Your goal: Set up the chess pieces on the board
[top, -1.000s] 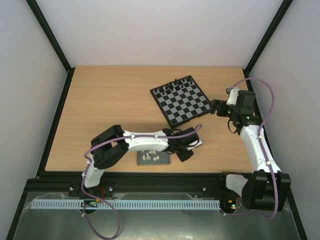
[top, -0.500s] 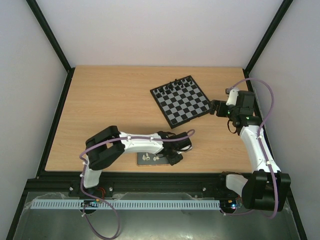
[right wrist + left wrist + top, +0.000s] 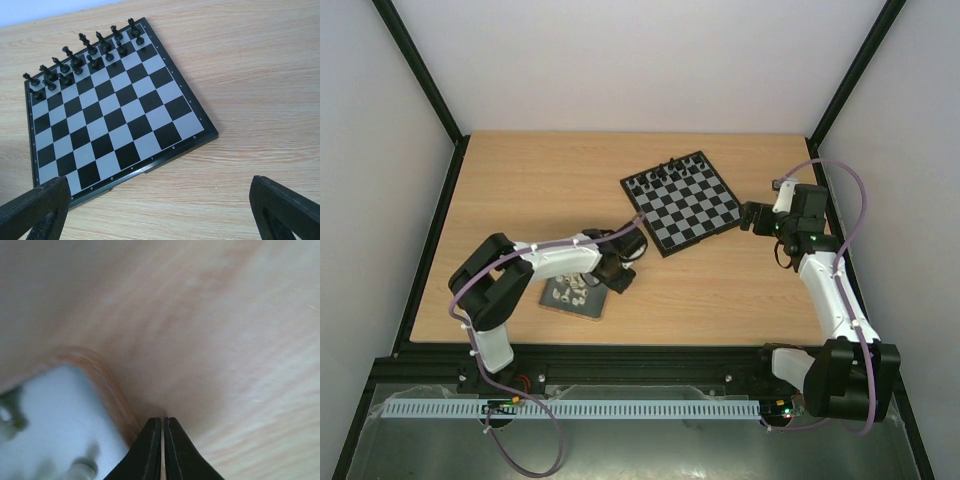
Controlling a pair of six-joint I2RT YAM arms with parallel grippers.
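- Jaws of the left gripper were pressed together with nothing visible between them. In the left wrist view we saw its two black fingers meet along one thin seam.
- We located the tips of that gripper just beside the tan edge of the tray, over the bare wood of the table. We could not tell whether the tips touched the wood.
- Jaws of the right gripper stood wide apart and held nothing. One black finger showed at each lower corner of the right wrist view.
- We found the chess pieces, the white ones, lying in a loose cluster on the tray. They were too small in the top view for us to tell which stood upright. In the left wrist view they appeared only as blurred pale shapes at the lower left.
- We noted that the tray sat skewed to the table edges, near the front of the table. It lay to the left of the near corner of the board and apart from it.
- We noted that the board lay flat on the right half of the table, turned at an angle to the table edges.
- We counted two rows of black pieces standing along the far side of the board.
- We observed the right gripper hanging just beside the right-hand corner of the board. It pointed toward the board and was clear of its rim.
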